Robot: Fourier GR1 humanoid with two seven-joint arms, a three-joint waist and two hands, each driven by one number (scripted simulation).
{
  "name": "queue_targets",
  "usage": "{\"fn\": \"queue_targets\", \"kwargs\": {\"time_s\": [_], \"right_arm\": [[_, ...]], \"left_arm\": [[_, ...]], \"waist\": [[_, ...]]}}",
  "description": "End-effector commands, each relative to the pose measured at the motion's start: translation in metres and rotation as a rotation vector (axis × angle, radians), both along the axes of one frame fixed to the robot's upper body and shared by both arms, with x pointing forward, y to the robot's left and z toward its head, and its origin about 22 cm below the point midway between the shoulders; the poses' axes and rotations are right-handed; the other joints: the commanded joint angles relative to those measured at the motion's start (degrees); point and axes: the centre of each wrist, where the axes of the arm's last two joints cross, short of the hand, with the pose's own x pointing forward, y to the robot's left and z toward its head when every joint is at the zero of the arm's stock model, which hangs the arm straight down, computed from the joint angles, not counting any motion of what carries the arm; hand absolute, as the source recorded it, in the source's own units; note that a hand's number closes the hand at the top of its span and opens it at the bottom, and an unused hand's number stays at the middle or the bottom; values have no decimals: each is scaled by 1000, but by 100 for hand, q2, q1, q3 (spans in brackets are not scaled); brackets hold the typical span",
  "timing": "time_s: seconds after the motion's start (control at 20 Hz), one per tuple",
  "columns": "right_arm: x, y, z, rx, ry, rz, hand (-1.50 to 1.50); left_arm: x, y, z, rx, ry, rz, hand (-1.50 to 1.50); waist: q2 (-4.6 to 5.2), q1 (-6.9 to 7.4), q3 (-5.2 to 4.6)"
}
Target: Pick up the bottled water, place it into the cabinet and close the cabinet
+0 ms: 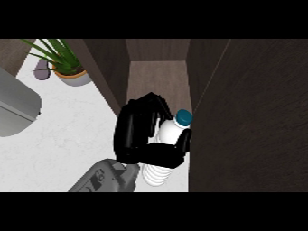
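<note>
A: Start at the near edge. What comes in first?

B: One grey forearm (106, 178), rising from the lower edge a little left of centre. I cannot tell from this view which arm it is. Its black hand (133, 135) is curled round the bottled water (170, 131), fingers over the top side and thumb wrapped under the body.

A: And the bottle itself?

B: White, ribbed at its base (155, 173), with a teal cap (184, 117). It is tilted, base toward the viewer and cap pointing away to the right. The cap sits just beside the edge of the dark cabinet door (256, 117).

A: So the door crowds it?

B: Yes. That big dark wood panel fills the whole right side, and the bottle lies right against its edge. To the left a second dark panel (109, 72) closes in, so the hand sits in the narrow gap between them, at the mouth of the cabinet's brown interior (160, 76).

A: Anything else around?

B: The white counter (56, 135) stretches left. A grey rounded appliance (6, 101) sits at the far left edge. Farther back stands a potted plant (66, 67) with long green leaves, well apart from the hand.
</note>
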Motion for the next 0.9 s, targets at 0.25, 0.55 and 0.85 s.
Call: {"fn": "queue_targets", "kwargs": {"time_s": [0.25, 0.55, 0.85], "right_arm": [[3, 2, 27, 20, -71, 14, -150], [6, 3, 23, 38, -70, 7, -150], [10, -2, 23, 20, -70, 4, -150]], "left_arm": [[36, -33, 39, 61, -6, 113, 150], [61, -40, 37, 133, 8, 172, 150], [84, -32, 21, 192, 36, 194, 150]], "waist": [[12, -62, -1], [27, -88, -3], [32, -65, -4]]}}
